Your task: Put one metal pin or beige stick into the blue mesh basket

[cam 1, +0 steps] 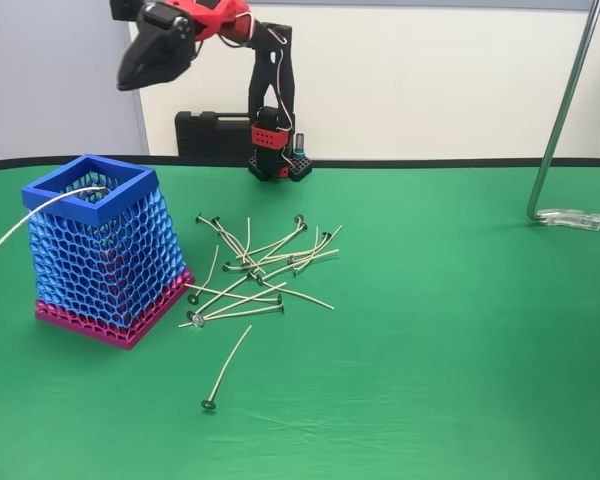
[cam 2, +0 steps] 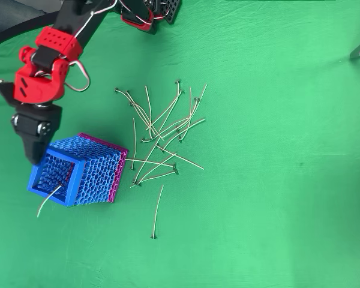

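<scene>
My claw (cam 2: pixel 36 157) is hovering closed and empty above the blue mesh basket (cam 1: pixel 130 180); one beige stick (cam 1: pixel 35 213) is leaning out over its nine o'clock rim in the fixed view, the others (cam 1: pixel 260 265) lying at three o'clock on the green bench (cam 1: pixel 460 330).

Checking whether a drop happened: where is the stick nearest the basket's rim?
One beige stick pokes out over the blue mesh basket rim's left side in the fixed view, one end inside.

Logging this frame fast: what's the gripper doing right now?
Gripper: above the blue mesh basket, holding nothing; open or shut cannot be told.
</scene>
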### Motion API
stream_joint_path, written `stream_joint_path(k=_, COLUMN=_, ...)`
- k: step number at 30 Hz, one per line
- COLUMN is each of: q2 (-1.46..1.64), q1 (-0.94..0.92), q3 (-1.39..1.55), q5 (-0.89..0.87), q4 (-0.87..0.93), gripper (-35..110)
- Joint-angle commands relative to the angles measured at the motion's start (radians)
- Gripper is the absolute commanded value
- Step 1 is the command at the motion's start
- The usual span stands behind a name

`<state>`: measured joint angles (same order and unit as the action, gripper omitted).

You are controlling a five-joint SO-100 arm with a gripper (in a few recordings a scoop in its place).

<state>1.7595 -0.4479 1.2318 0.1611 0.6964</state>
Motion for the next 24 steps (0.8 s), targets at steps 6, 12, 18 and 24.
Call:
stream_joint_path(k=6, q2=0.308, q1=0.129, q3=0.307, q5=0.028, q4=-0.038, gripper=1)
stream_joint_path(k=12, q2=0.52, q1=0.235, q3=0.586, q5=0.038, q4=-0.063, gripper=1)
stream_joint_path(k=18, q2=0.749, q1=0.321, q3=0.876, q5=0.048, q4=-0.146, gripper=0)
stream_joint_path(k=24, q2=0.945, q1=0.371, q3=1.055, q5=0.063, q4=-0.138, gripper=0)
